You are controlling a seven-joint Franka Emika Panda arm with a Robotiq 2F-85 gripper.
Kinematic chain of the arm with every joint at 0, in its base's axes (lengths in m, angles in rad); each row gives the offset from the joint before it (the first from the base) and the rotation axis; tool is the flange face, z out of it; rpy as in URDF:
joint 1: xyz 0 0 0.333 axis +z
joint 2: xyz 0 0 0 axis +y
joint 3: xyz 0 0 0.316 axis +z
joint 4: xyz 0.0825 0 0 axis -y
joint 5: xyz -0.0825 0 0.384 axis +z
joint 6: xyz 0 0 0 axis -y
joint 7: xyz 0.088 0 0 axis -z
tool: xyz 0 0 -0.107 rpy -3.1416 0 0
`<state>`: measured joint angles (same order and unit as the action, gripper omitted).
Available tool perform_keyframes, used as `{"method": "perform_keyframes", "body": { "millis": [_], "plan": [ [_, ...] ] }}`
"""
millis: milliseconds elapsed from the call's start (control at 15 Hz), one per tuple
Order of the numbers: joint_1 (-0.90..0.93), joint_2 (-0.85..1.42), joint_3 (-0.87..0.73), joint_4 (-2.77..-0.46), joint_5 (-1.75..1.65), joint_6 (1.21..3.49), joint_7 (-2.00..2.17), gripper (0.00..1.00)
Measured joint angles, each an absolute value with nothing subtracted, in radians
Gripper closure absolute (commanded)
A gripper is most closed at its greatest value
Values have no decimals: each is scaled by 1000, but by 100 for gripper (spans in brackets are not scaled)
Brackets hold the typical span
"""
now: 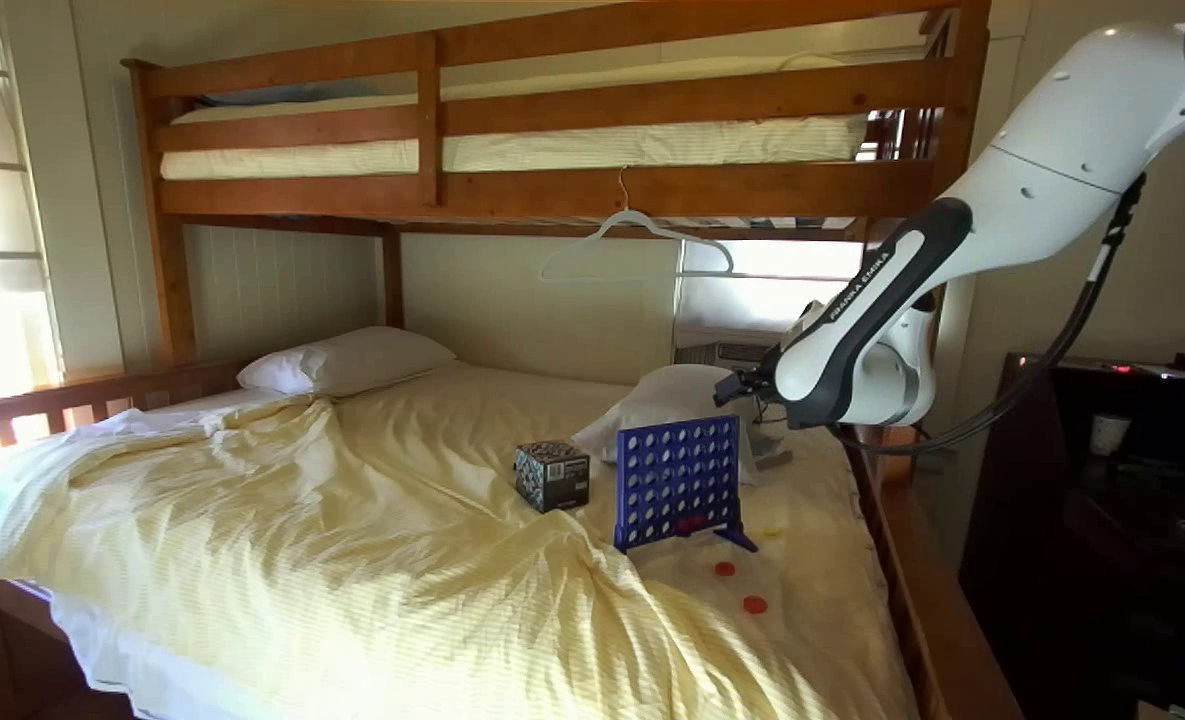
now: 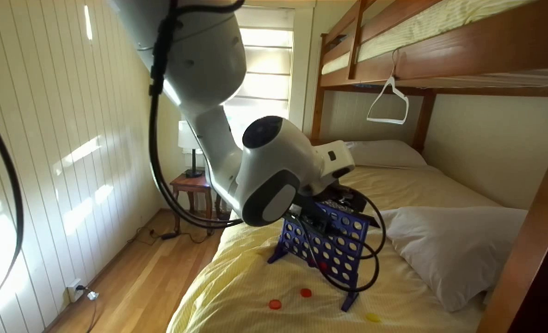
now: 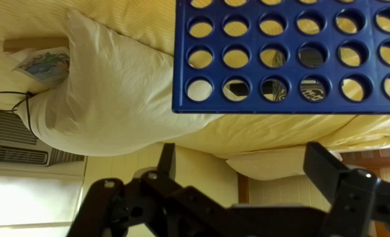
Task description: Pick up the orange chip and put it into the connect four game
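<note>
Two orange-red chips, one (image 1: 725,569) nearer the board and another (image 1: 755,605) farther from it, lie flat on the yellow bedsheet. Both also show in the other exterior picture, at the nearer chip (image 2: 305,292) and the farther chip (image 2: 274,304). The blue connect four game (image 1: 678,482) stands upright on the bed with red in its bottom row; it fills the top of the upside-down wrist view (image 3: 292,40). My gripper (image 3: 239,154) is open with nothing between its fingers. In an exterior view the gripper (image 1: 737,388) is above the board's top edge. No chips show in the wrist view.
A yellow chip (image 2: 372,317) lies by the board's foot. A dark patterned cube (image 1: 552,476) and a white pillow (image 1: 667,395) are near the board. The upper bunk rail (image 1: 692,190) with a hanger (image 1: 632,216) is overhead. A bunched yellow cover (image 1: 432,560) lies alongside.
</note>
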<state>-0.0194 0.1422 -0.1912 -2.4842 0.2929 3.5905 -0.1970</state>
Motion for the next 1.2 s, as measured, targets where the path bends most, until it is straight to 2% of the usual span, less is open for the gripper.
{"method": "perform_keyframes", "body": {
  "millis": [600,1200],
  "plan": [
    [62,72,-339,-2526,573,3348,-567,0],
    [232,90,-525,-2559,572,3192,-576,0]
  ]
}}
